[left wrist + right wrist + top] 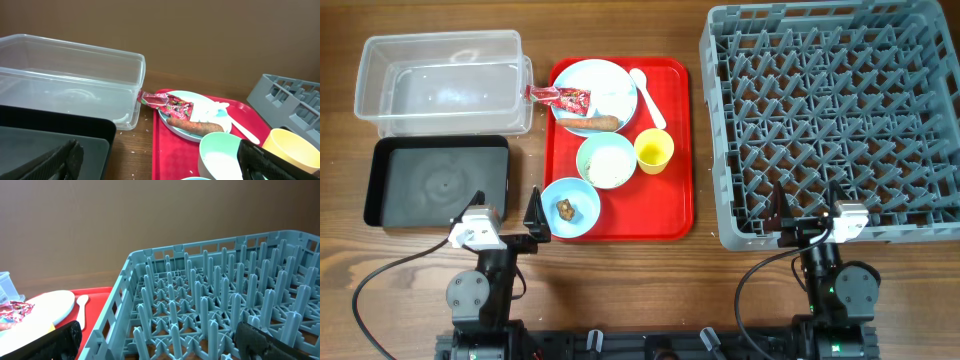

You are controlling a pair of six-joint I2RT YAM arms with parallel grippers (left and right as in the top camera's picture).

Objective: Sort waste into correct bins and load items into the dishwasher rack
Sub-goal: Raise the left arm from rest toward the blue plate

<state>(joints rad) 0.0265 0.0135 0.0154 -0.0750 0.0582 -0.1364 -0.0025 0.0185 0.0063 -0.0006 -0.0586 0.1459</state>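
Overhead: your left gripper (pixel 507 212) and right gripper (pixel 808 208) parked low in frame, jaws spread, nothing held. On blue plate (pixel 588 75), upper centre: red foil wrapper (pixel 560 97), carrot stick (pixel 590 124); plate likely unloadable until cleared. Upper left, clear tub (pixel 440 45) suits left arm; rack (pixel 910 235) at right.

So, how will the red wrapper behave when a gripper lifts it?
Probably floppy and very light: the wrapper looks thin and crinkled. Its glossy foil may slip when squeezed. One end overhangs the plate, so that end seems easiest to pinch.
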